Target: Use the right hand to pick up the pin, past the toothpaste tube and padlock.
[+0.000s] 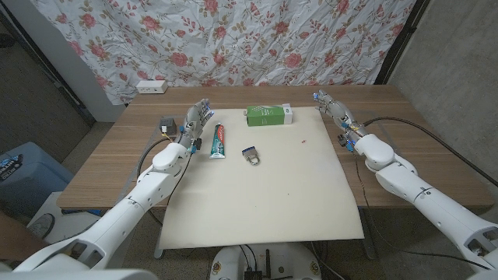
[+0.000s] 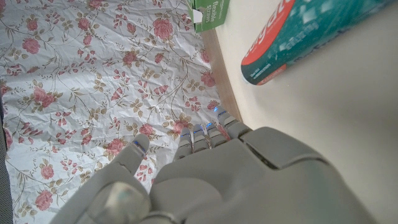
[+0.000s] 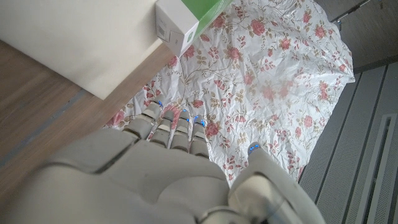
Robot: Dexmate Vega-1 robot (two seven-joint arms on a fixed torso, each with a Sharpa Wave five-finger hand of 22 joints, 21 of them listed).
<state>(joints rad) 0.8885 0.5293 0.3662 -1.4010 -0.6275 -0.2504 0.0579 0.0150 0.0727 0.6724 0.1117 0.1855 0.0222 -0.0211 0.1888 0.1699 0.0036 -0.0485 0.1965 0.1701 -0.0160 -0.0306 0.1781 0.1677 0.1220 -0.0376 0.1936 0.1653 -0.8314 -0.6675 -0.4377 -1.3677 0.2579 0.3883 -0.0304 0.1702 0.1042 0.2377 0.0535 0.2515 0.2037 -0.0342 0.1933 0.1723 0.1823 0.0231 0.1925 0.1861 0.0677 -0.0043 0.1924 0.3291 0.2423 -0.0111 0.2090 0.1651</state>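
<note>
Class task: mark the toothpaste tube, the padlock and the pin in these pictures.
toothpaste tube (image 1: 219, 141), head view, middle of the tube.
padlock (image 1: 253, 158), head view, its body.
pin (image 1: 303, 141), head view, the small red speck.

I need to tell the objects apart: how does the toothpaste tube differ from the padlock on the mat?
The toothpaste tube is long, teal and red; the padlock is short, compact and metallic. The tube lies close to the left hand; the padlock lies nearer the mat's middle. Both rest untouched on the cream mat.
</note>
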